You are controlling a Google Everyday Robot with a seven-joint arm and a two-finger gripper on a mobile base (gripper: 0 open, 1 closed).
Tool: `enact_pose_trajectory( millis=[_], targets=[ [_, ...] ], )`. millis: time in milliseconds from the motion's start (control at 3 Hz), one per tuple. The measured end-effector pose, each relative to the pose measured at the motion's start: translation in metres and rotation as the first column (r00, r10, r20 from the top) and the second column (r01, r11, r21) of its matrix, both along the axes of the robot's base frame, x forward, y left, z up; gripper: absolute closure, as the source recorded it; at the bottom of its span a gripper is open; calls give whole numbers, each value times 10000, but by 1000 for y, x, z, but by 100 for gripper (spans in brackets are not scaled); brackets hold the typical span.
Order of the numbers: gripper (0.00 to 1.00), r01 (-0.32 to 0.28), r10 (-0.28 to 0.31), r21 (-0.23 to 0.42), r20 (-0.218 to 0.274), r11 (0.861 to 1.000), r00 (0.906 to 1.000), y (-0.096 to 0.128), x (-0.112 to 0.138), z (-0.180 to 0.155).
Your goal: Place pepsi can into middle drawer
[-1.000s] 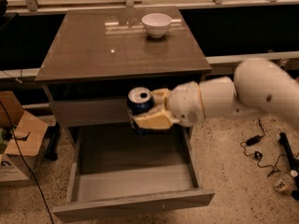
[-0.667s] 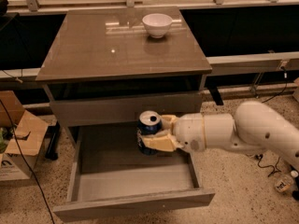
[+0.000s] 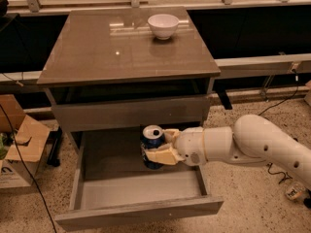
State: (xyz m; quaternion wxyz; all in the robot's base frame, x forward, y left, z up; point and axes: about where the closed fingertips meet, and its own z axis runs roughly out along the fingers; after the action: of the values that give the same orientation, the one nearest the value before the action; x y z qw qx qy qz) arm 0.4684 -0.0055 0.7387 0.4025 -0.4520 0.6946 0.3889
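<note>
The pepsi can (image 3: pixel 152 139) is dark blue with a silver top and is held upright above the pulled-out middle drawer (image 3: pixel 102 188), near the drawer's back right part. My gripper (image 3: pixel 160 147) comes in from the right on a white arm and is shut on the pepsi can, its tan fingers (image 3: pixel 163 156) wrapped around the can's lower body. The can's base is over the drawer floor; I cannot tell whether it touches. The drawer is wide, shallow and open toward the camera.
A white bowl (image 3: pixel 163 25) sits on the cabinet top (image 3: pixel 112 52). A taller plain grey drawer front (image 3: pixel 131 113) is shut above the open drawer. Cardboard boxes (image 3: pixel 19 144) stand at the left on the floor. Cables lie on the floor at right.
My gripper has lowered the pepsi can from in front of the upper drawer front down toward the open middle drawer.
</note>
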Motion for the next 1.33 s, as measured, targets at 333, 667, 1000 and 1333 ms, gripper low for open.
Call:
enact_pose_trajectory(
  millis=[333, 667, 1000, 1333],
  targets=[
    [100, 502, -510, -176, -426, 9986, 9978, -2, 6, -52],
    [100, 906, -923, -269, -685, 9955, 9934, -8, 11, -111],
    [100, 1197, -1232, -536, -668, 9914, 9901, -19, 23, -162],
    [100, 1177, -1229, -784, -657, 9900, 9902, -27, 42, -205]
  ],
)
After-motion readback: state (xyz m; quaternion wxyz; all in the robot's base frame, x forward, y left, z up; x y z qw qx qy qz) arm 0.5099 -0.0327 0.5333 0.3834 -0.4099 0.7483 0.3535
